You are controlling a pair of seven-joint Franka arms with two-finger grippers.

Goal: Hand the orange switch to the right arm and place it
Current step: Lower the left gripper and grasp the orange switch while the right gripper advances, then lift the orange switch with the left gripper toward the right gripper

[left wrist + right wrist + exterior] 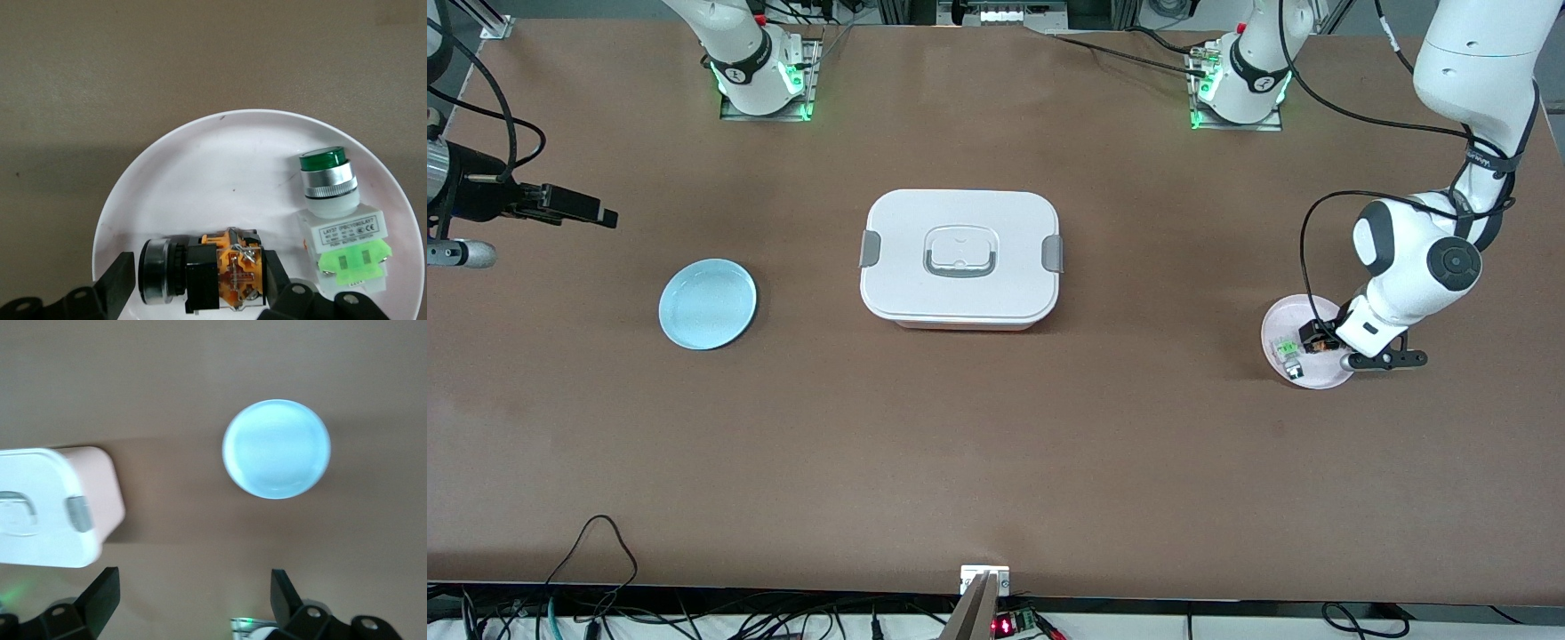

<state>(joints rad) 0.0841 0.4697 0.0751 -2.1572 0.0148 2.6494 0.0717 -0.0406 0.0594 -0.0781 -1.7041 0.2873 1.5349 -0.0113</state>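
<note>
Front view: the left end effector (1327, 342) is down on a pink plate (1285, 320) at the left arm's end of the table (996, 444); the right end effector (596, 213) moves high over the table near its edge.

Left wrist view: 2 spread fingers (117, 287) flank the orange switch (203, 270) — not clenched — beside a green button (337, 220).

Right wrist view: fingers released above a blue plate (276, 449) and white box (47, 507).

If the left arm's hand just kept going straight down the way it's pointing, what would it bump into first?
Most likely the orange switch. The left hand hangs open right over it, one finger on each side, above the white plate. How much gap remains is hard to judge. The green button lies beside that line.
</note>
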